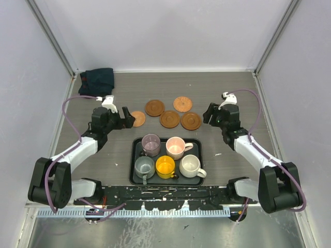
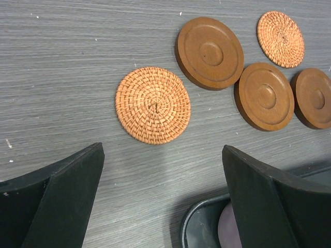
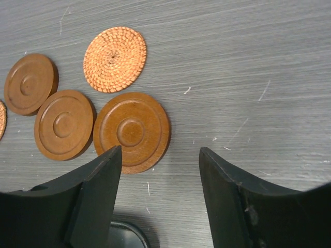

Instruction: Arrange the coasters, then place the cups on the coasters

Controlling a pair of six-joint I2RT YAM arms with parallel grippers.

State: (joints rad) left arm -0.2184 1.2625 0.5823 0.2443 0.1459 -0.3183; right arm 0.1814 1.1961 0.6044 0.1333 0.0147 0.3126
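Black tray (image 1: pixel 132 160) holds cups (image 1: pixel 175 148) | cloth (image 1: pixel 96 81) rear-left | left end effector (image 2: pixel 163 149), right end effector (image 3: pixel 160 150) parted, empty

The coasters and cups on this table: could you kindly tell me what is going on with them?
Two robot arms are laying out coasters for cups. Five coasters, three wooden and two woven, lie in a loose cluster on the table beyond the black tray. All five cups sit on the tray. The left pincer hovers open by the leftmost woven coaster, and the right pincer is open beside the rightmost wooden coaster. Neither holds anything.
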